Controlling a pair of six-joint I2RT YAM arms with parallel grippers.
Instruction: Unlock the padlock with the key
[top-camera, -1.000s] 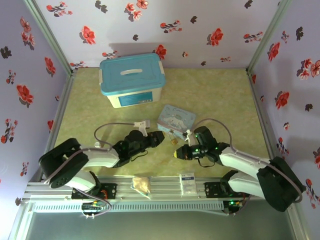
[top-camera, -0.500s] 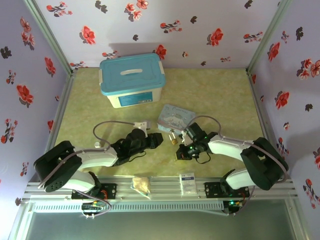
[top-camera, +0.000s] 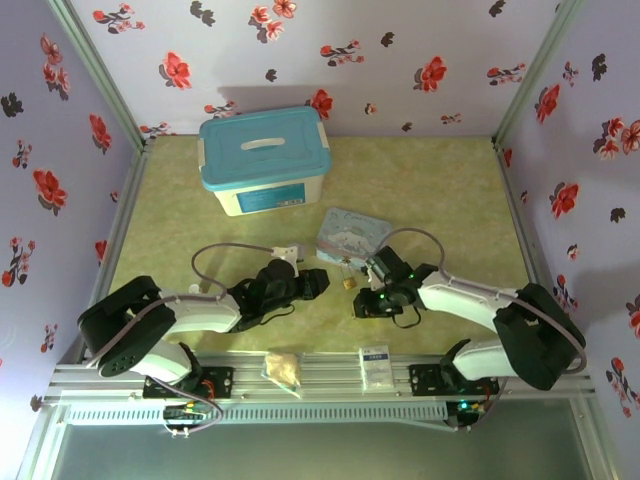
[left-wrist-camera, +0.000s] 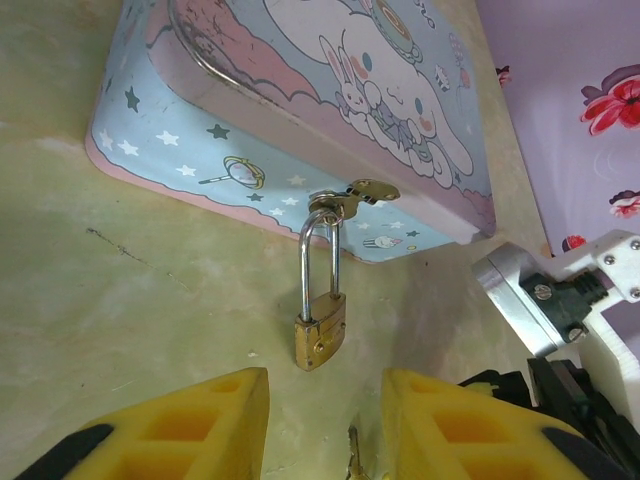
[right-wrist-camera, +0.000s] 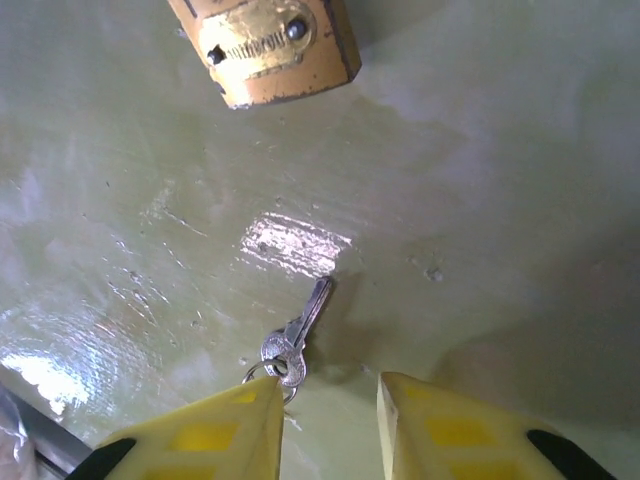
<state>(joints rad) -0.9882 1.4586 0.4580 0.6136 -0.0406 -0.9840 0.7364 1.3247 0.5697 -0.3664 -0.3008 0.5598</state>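
Step in hand: picking up the key, as I judge it; the key is not in a grip and the lock looks closed
Padlock (left-wrist-camera: 320, 335): its shackle is threaded through the hasp on the near side of the cartoon tin (left-wrist-camera: 200, 150); the brass body rests on the bench (left-wrist-camera: 120, 300) just near of the tin, between my two hands
Key (right-wrist-camera: 295, 335): lies flat and loose on the bench, a little nearer than the padlock, blade towards the lock, its ring touching or just beside one yellow fingertip of the right hand
Right hand (right-wrist-camera: 330, 400): low over the bench, jaws narrowly apart, holding nothing; the key sits just beyond the gap, slightly to one side
Left hand (left-wrist-camera: 322, 400): aimed at the padlock, jaws partly apart and empty, short of the brass body
Next move: I need to centre the right hand on the key's head, close and lift, while the left hand closes on the padlock body to steady it
Risk: the key is thin and flat, so the pads may slide over it or push it away
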